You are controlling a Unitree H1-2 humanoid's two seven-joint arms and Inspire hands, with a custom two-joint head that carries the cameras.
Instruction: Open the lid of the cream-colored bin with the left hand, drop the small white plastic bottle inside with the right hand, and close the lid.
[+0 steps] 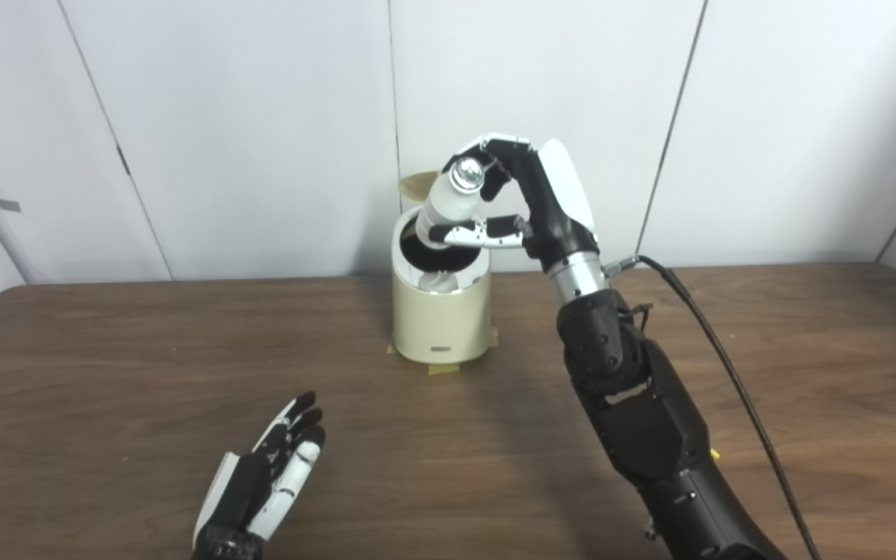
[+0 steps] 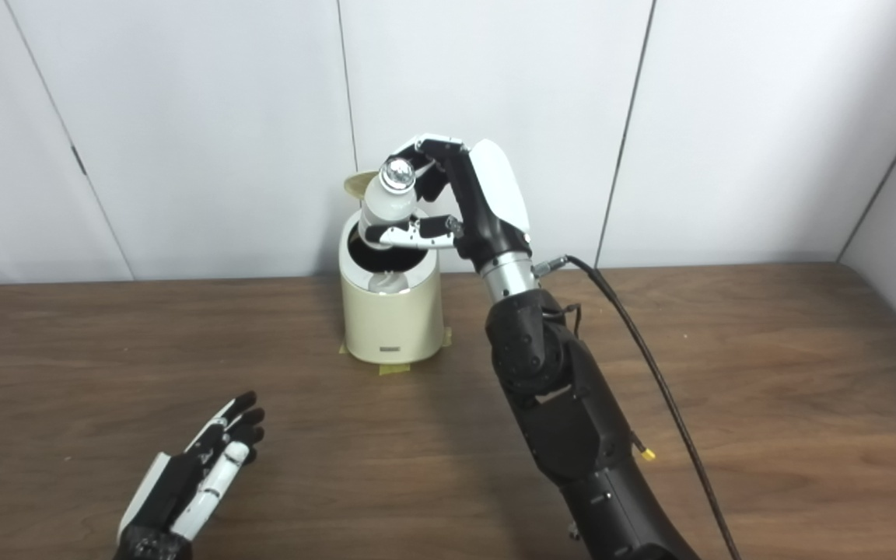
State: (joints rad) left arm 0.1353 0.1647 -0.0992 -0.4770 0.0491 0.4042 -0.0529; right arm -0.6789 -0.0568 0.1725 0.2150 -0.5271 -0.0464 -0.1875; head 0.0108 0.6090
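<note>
Left eye view: over the bin (image 1: 442, 319), our right robot hand (image 1: 522, 198) grips the bottle (image 1: 446, 204) mid-body, which we judge light, stiff and slick, while our left robot hand (image 1: 265, 478) lies open.

table (image 1: 767, 350): brown wood | on it: cream bin (image 1: 440, 327), taped down
</note>
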